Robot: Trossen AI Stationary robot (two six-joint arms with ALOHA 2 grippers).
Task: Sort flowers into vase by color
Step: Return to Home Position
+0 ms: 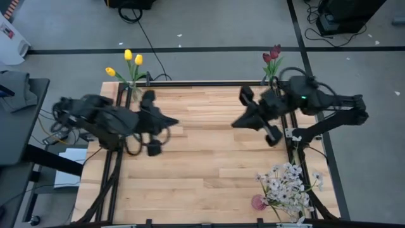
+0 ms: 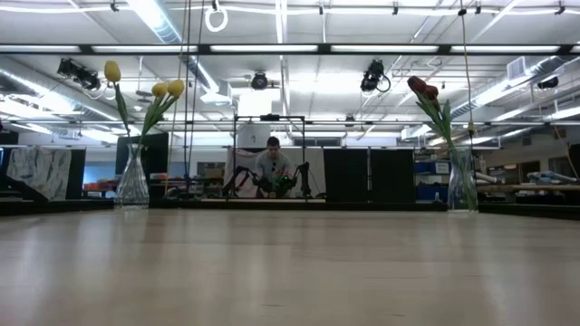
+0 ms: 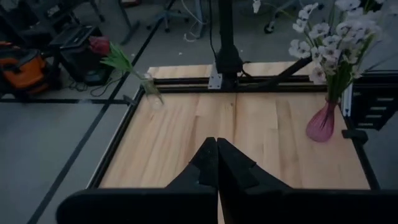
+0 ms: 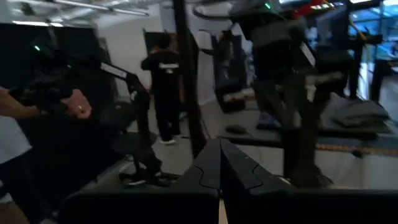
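The left gripper (image 3: 216, 144) has its two fingers pressed tight together, with nothing in them. It hangs over the wood table (image 1: 202, 158), at the middle left of the high view. The right gripper (image 4: 219, 145) is pressed together too and holds nothing, at the middle right. The yellow tulips (image 1: 130, 60) stand in a clear vase (image 2: 132, 181) at the table's upper left corner. The dark red tulips (image 1: 272, 56) stand at the upper right corner. The white flowers (image 1: 288, 183) sit in the pink vase (image 1: 259, 202) at the lower right.
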